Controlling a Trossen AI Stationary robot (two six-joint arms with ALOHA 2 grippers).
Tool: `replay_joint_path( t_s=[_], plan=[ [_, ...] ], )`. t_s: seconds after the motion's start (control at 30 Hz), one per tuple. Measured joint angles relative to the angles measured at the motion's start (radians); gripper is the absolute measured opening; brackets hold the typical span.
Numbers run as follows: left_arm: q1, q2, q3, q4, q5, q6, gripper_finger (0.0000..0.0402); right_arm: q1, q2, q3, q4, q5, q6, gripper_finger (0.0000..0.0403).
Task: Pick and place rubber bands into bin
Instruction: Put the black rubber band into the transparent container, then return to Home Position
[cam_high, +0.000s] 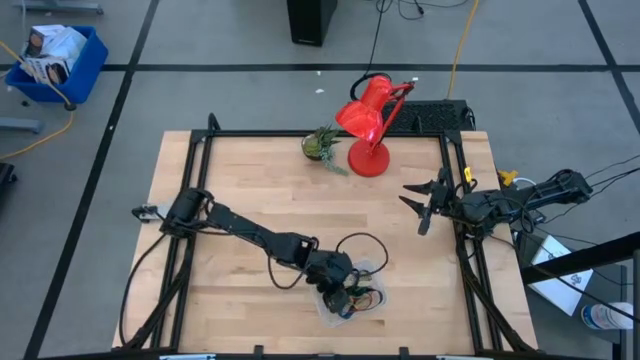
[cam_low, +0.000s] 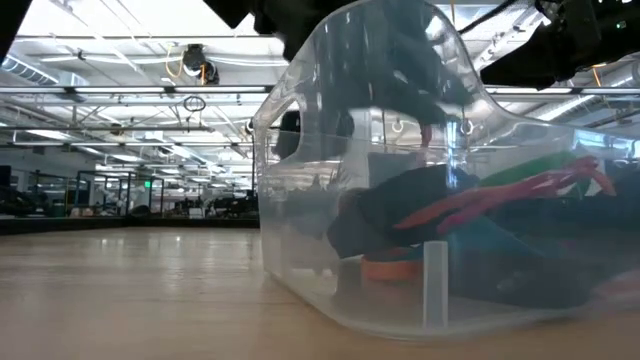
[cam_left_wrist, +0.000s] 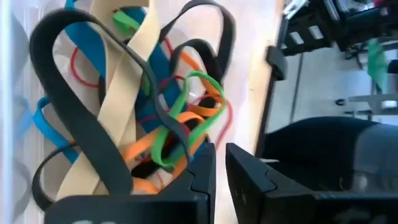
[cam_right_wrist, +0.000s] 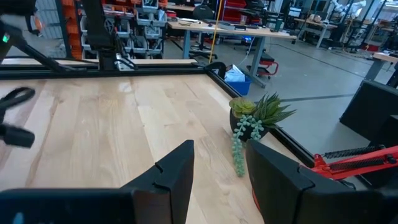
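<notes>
Your left claw (cam_high: 345, 295) is hanging directly over the bin (cam_high: 327, 309) at the table's (cam_high: 250, 190) near edge, fingers parted by only a narrow gap and gripping nothing. The rubber bands (cam_left_wrist: 149, 106) are lying piled inside, just beneath its tips. Your right claw (cam_high: 425, 205) is waiting released, well apart at the right; the red lamp (cam_high: 370, 125) and plant (cam_high: 322, 145) are sitting far back.

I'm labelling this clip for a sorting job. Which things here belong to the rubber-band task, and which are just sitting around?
Part of the job:
- rubber bands, piled in the bin
- clear bin
- left end effector, over the bin

Just lying about:
- red desk lamp
- small potted plant
- blue bin on the floor
- right end effector, waiting at the table's right edge
</notes>
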Motion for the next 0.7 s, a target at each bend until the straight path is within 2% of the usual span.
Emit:
replay_joint_path(
  t_s=[0.23,0.6,0.7],
  plan=[
    [0.035,-0.108,0.000,0.003,0.014,0.088,0.0042,0.000,0.000,0.000,-0.010,0.000,0.000,0.0144],
    [0.121,-0.532,0.001,-0.082,-0.040,0.405,0.0042,0.000,-0.002,0.000,-0.008,0.000,0.005,0.0144],
    [0.143,-0.644,0.001,-0.170,-0.048,0.543,0.0042,0.000,-0.013,0.000,0.019,0.002,0.025,0.0144]
  ],
)
